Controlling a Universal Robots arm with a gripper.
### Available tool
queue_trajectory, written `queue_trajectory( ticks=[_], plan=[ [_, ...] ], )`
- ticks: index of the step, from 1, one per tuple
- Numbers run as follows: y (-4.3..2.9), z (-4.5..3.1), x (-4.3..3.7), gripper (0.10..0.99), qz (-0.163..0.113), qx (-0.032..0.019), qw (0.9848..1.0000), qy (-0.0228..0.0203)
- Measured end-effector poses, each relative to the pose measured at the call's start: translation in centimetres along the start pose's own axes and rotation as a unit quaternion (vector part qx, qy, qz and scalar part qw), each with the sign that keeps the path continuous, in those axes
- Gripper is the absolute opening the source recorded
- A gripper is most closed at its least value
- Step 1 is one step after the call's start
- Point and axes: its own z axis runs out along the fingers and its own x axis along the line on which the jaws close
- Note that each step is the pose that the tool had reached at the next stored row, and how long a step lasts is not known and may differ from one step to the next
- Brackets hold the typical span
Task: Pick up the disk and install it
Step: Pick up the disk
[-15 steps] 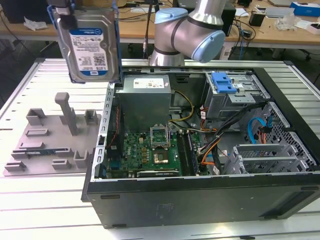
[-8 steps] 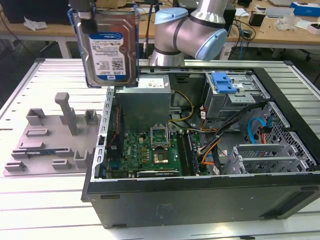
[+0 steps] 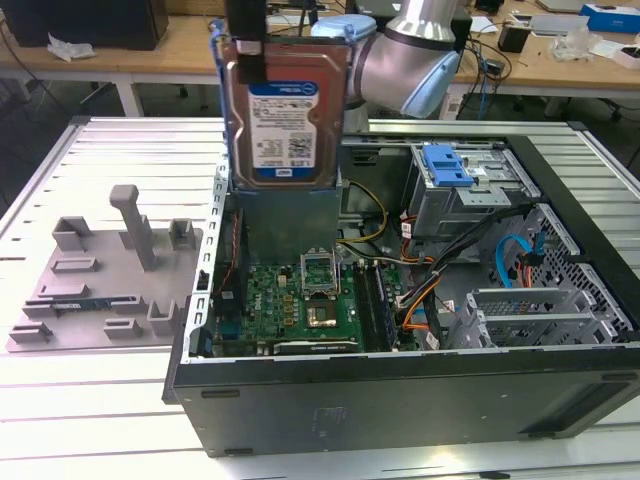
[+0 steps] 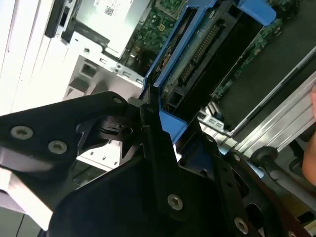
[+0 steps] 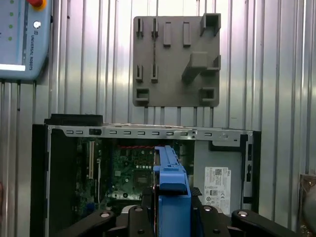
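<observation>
The disk (image 3: 285, 120), a silver hard drive with a white-and-blue label and blue side rails, hangs upright above the open computer case (image 3: 400, 385), over its motherboard (image 3: 300, 300). My gripper (image 3: 250, 55) comes down from above and is shut on the disk's upper edge, one black finger lying across its labelled face. In the second wrist view the disk (image 4: 197, 54) shows its connector edge, and my gripper (image 4: 155, 123) clamps its blue rail. In the first wrist view the blue rail of the disk (image 5: 172, 190) sits between my gripper's (image 5: 173, 210) black fingers, high over the case.
A grey fixture plate (image 3: 100, 270) with posts and slots lies on the ribbed table at the exterior view's left of the case. Inside the case are a drive cage with a blue latch (image 3: 445, 165), cables and a power-supply box (image 5: 217, 182). A teach pendant (image 5: 19, 39) lies on the table.
</observation>
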Motion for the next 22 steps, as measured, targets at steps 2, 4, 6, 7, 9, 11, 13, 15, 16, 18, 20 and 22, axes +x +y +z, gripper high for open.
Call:
queue_trajectory(
  ticks=[2, 4, 6, 7, 9, 11, 13, 15, 16, 18, 20, 22],
  plan=[
    [-0.95, 0.0, 0.49, 0.369, 0.0, -0.0003, 1.0, -0.0001],
    [-2.69, -0.01, 1.36, 0.369, 0.0, -0.0014, 1.0, 0.0],
    [-3.93, -0.02, 1.98, 0.369, 0.0, -0.002, 1.0, 0.0],
    [-4.34, -0.02, 2.2, 0.369, 0.0, -0.0021, 1.0, -0.0001],
    [-5.82, -0.02, 2.93, 0.369, 0.0, -0.0022, 1.0, -0.0001],
    [-6.93, -0.03, 3.46, 0.369, 0.0, -0.0022, 1.0, -0.0001],
    [-8.41, -0.03, 4.18, 0.369, 0.0, -0.0022, 1.0, -0.0001],
    [-9.96, -0.04, 4.93, 0.369, 0.0, -0.0022, 1.0, -0.0001],
    [-10.64, -0.05, 5.26, 0.369, 0.0, -0.0022, 1.0, -0.0001],
    [-11.91, -0.05, 5.9, 0.369, 0.0, -0.0022, 1.0, -0.0001],
    [-13.14, -0.06, 6.51, 0.369, 0.0, -0.0022, 1.0, -0.0001],
    [-14.46, -0.05, 7.19, 0.369, 0.0, -0.0022, 1.0, -0.0001]
  ],
)
